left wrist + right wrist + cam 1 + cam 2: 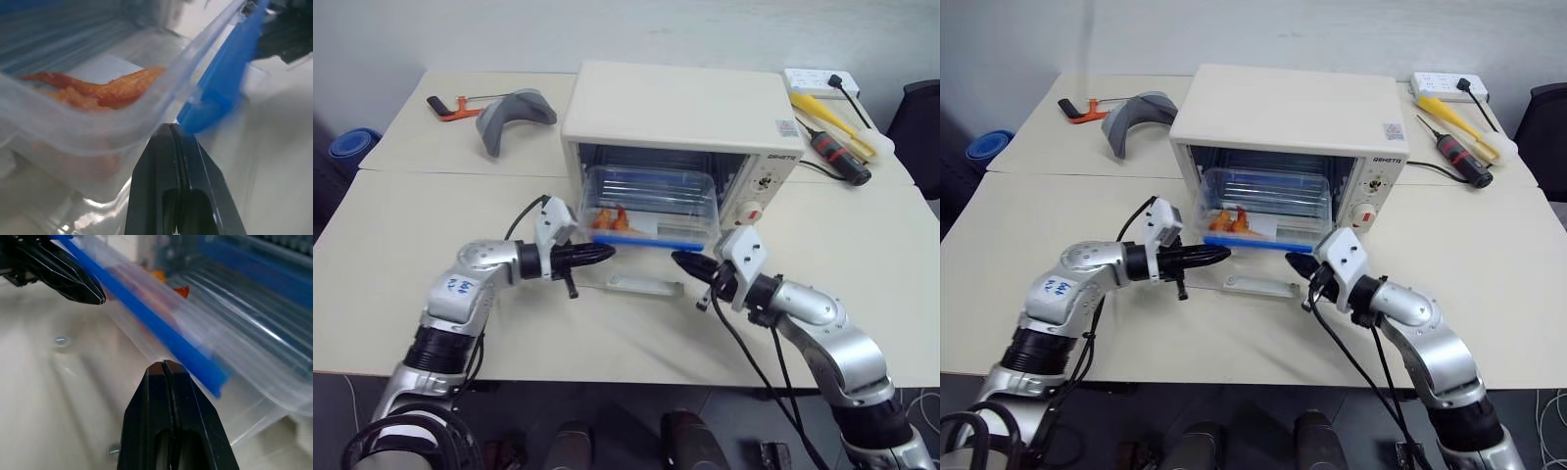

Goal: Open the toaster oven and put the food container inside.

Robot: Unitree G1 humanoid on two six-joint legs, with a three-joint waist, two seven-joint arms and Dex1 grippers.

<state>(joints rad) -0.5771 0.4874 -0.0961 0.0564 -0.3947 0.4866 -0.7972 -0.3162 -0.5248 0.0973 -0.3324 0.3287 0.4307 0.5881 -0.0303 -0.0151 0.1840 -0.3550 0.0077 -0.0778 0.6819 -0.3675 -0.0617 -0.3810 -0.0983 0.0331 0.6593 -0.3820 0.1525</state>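
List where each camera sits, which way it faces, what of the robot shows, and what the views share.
Left eye: on the head, looking down at the oven; both arms show.
Right eye: beside it, same scene.
Left wrist: faces the container; shut left gripper below.
Right wrist: faces the container's blue clip; shut right gripper below, left gripper opposite.
All share the container.

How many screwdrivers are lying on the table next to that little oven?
1: a black-and-red screwdriver, side by side with a yellow-handled mallet on the table to the right of the toaster oven. Others could be hidden behind it.
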